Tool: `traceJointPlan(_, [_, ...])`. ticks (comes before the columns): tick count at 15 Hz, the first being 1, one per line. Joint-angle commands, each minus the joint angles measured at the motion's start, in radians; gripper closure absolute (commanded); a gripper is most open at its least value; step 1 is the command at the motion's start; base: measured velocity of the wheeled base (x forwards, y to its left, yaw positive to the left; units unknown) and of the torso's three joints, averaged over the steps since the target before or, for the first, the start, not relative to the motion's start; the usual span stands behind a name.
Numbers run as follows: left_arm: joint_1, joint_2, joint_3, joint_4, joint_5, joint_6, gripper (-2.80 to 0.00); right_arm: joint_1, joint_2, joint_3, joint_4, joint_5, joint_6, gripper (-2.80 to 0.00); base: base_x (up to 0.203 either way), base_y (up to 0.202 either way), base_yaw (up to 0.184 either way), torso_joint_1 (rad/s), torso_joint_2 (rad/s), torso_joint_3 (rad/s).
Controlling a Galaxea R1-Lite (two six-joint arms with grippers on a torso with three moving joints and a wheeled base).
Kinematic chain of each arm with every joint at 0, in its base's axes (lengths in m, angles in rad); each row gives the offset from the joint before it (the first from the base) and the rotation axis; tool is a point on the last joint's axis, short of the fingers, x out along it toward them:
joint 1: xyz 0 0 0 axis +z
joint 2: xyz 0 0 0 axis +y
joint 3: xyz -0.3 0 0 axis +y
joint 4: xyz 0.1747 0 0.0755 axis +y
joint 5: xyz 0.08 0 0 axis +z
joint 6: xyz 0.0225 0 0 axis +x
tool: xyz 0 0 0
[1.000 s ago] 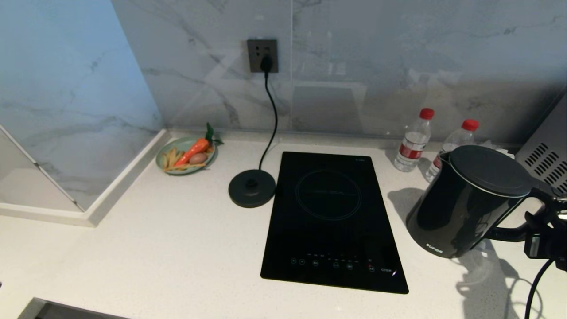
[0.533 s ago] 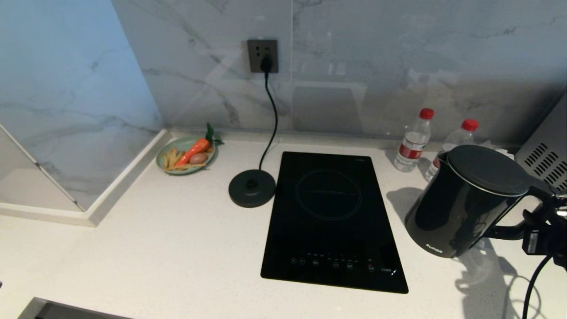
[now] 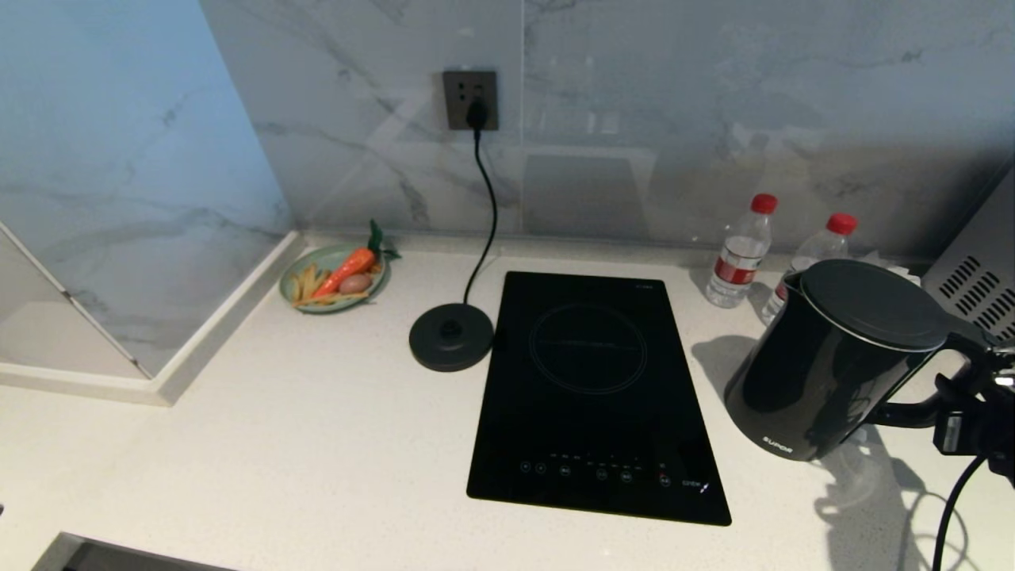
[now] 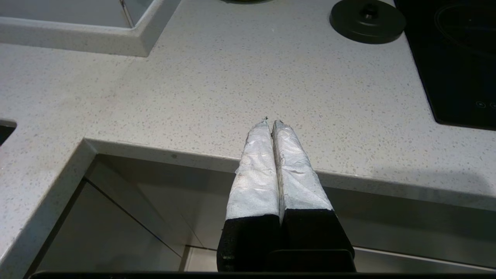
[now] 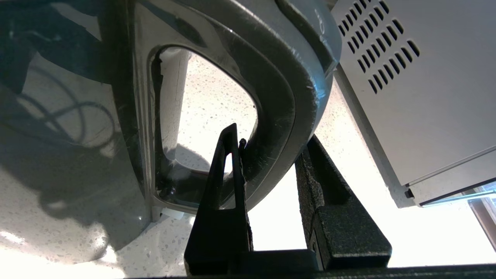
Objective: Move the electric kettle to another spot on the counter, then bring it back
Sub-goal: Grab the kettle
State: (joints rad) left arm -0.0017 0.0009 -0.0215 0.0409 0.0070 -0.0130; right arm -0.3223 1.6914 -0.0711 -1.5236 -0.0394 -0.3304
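The electric kettle (image 3: 825, 373), glossy black with a flat lid, leans to the right at the right side of the counter (image 3: 317, 444), just right of the cooktop. My right gripper (image 3: 963, 412) is shut on its loop handle. In the right wrist view the right gripper (image 5: 271, 135) has one finger inside the loop and one outside, pinching the handle (image 5: 279, 100). I cannot tell if the kettle's base rests on the counter. My left gripper (image 4: 271, 123) is shut and empty, hanging over the counter's front edge, outside the head view.
A black cooktop (image 3: 595, 396) lies mid-counter, with the round power base (image 3: 450, 337) and its cord to its left. Two water bottles (image 3: 741, 254) stand behind the kettle. A vented metal appliance (image 3: 979, 285) stands close on the right. A plate of food (image 3: 333, 277) sits far left. A sink (image 4: 155, 217) is below the left gripper.
The kettle and my right gripper have shifted a few pixels to the left. Everything else is as before.
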Motion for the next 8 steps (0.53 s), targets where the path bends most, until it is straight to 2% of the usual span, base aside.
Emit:
traceJointPlan(1, [0.000,0.001,0.000,0.001,0.001,-0.001,0.00,0.000,0.007,-0.003,-0.006,-0.002,-0.004,-2.80,0.000,0.000,0.000,0.000,0.00,0.000])
traceJointPlan(8, [0.000,0.001,0.000,0.001,0.001,-0.001,0.00,0.000,0.013,-0.025,-0.006,-0.002,0.004,-2.80,0.000,0.000,0.000,0.000,0.00,0.000])
